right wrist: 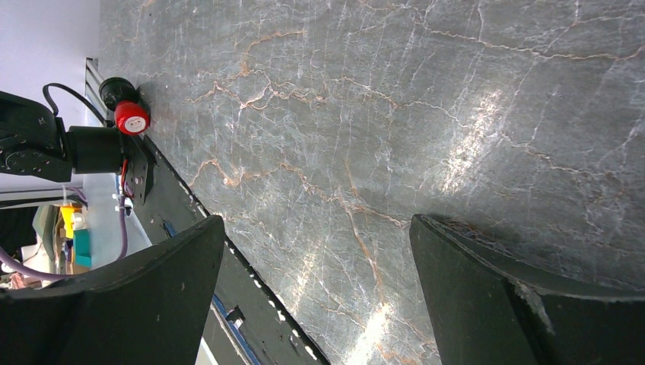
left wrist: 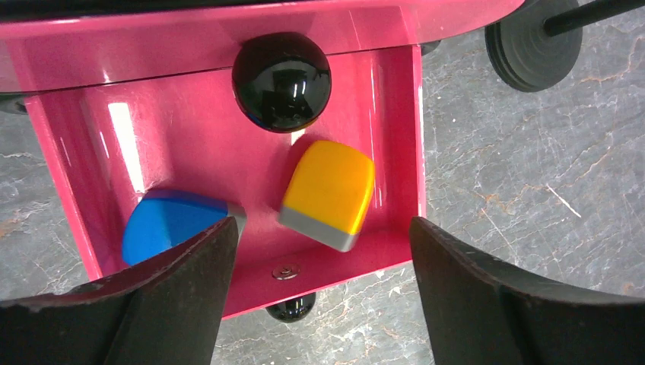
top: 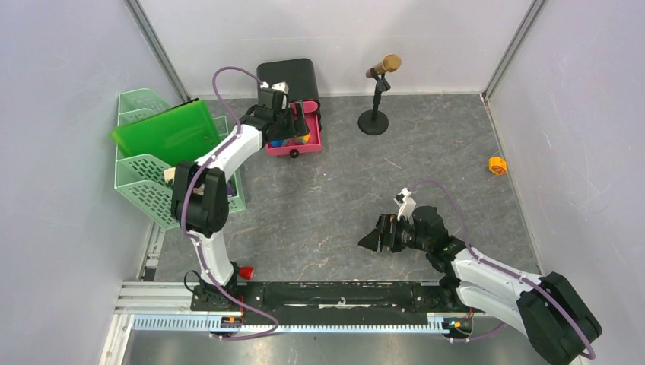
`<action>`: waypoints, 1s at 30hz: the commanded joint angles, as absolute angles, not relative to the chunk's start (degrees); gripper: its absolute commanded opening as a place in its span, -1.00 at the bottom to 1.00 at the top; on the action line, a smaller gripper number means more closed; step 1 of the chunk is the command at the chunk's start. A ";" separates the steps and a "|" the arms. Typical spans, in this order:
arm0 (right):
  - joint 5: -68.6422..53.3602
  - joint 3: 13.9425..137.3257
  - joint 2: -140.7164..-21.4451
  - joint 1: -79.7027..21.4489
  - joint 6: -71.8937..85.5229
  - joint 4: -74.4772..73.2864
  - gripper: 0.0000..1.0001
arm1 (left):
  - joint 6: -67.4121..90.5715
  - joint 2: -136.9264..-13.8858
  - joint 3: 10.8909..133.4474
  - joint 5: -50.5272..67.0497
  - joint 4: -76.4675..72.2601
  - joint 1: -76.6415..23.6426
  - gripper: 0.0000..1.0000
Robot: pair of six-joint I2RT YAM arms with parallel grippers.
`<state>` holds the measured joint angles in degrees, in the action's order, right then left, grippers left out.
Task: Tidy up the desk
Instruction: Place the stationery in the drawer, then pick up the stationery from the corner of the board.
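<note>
Pink drawer (left wrist: 182, 144): standing open at the desk's (right wrist: 380, 114) far side, holding a blue block (left wrist: 171, 224) and a yellow block (left wrist: 328, 194)
Left pincer (left wrist: 319, 236): hanging wide over that drawer, gripping nothing
Right pincer (right wrist: 316, 228): hovering wide over bare desk, empty
Remaining: orange roll (top: 497, 165) lying loose at the right; drawer probably needing shutting

Reaches the left arm toward 11 o'clock, left gripper (top: 293, 125) tipped downward, jaws spread, gripping nothing. Folds the right arm low near 5 o'clock, right gripper (top: 376, 239) facing 9 o'clock, jaws wide, empty.
</note>
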<state>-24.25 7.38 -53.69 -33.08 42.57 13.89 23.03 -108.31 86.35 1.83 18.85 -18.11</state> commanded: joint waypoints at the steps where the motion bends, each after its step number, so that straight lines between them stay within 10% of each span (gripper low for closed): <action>1: -23.90 7.09 -54.43 -32.91 41.51 8.99 0.97 | 19.56 -107.27 90.05 1.77 19.32 -17.75 0.84; 16: -22.87 8.41 -51.09 -32.95 40.62 6.50 0.97 | 22.62 -90.60 84.30 11.05 21.61 -17.55 0.99; 30: -21.59 19.11 -44.31 -32.98 32.47 -7.55 0.97 | 38.68 -51.16 49.87 14.92 31.82 -17.49 0.99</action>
<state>-20.69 14.76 -45.01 -32.99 36.64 -3.18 29.91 -58.89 56.27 12.71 28.36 -17.69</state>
